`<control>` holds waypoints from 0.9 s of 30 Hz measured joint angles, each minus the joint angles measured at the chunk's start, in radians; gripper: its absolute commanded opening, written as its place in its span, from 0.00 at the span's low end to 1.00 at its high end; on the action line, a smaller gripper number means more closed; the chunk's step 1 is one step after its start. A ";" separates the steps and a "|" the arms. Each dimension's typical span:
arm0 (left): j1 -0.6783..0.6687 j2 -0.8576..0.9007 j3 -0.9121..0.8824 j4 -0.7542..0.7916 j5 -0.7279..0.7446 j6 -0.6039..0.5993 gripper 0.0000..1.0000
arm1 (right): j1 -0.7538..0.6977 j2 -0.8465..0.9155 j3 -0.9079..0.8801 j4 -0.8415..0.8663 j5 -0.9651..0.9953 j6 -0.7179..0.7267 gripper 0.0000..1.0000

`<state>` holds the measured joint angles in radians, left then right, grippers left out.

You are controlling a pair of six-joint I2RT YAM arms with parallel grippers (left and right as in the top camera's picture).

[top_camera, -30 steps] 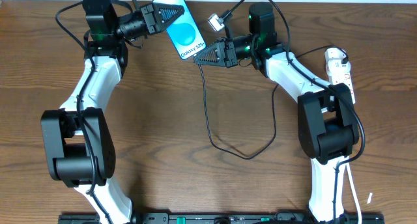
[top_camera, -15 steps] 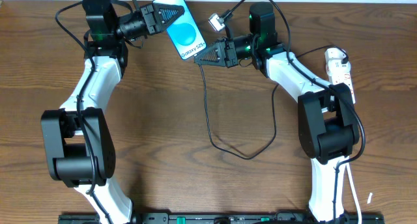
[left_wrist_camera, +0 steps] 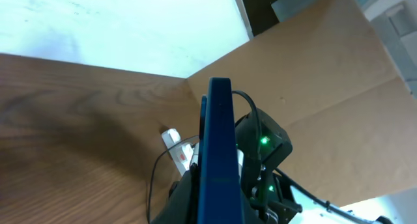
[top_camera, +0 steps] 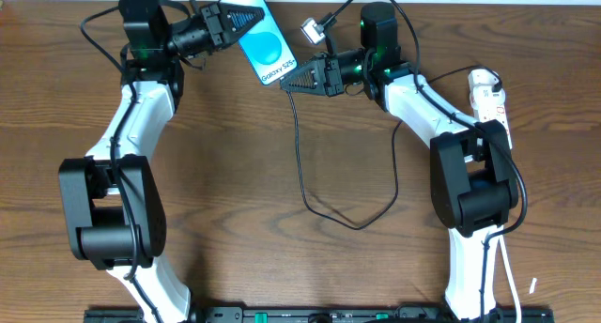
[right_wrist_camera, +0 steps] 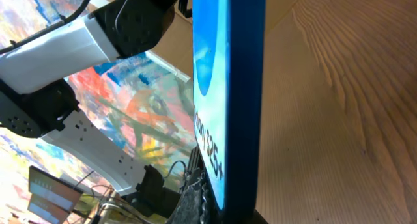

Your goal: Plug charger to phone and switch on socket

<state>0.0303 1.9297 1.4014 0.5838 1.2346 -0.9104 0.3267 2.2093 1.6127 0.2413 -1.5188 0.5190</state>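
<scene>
The phone, blue screen up, is held off the table at the back. My left gripper is shut on its upper left edge. In the left wrist view the phone shows edge-on between the jaws of the left gripper. My right gripper is shut on the charger at its plug end, right against the phone's lower end. The plug tip itself is hidden. The phone stands in the middle of the right wrist view, over the right gripper. The black cable loops across the table. The white socket lies far right.
A brown cardboard wall stands beyond the table's right edge. The right arm's elbow sits just below the socket and covers part of it. The arm bases line the front edge.
</scene>
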 measured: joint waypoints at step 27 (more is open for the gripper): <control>0.068 0.000 0.000 -0.001 -0.006 -0.090 0.07 | -0.005 -0.004 0.003 -0.346 0.257 -0.111 0.01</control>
<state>0.0982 1.9297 1.4014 0.5827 1.2282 -1.0004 0.3218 2.2051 1.6154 -0.1047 -1.2613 0.4084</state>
